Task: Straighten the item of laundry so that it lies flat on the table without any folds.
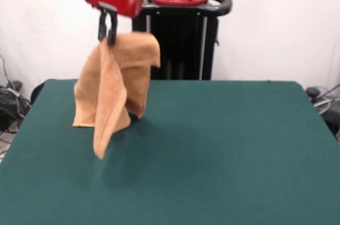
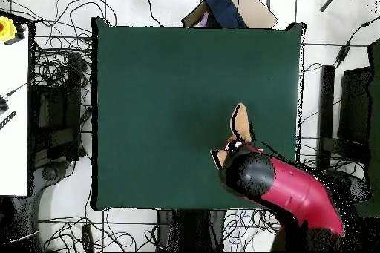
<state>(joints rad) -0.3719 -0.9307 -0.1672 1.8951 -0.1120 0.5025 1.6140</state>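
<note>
The orange-tan towel (image 1: 114, 89) hangs in the air, draped in long folds, with its lowest corner just above the dark green table (image 1: 212, 150). My gripper (image 1: 107, 34) is shut on the towel's top edge, high over the table's left part in the front view. From overhead, only slivers of the towel (image 2: 239, 120) show past the red and black arm (image 2: 286, 191), which covers the gripper itself.
Cables and equipment lie on the floor around the table (image 2: 185, 94). A white bench (image 2: 15, 116) stands at the left of the overhead view, and an open cardboard box with dark blue cloth in it shows at the top edge.
</note>
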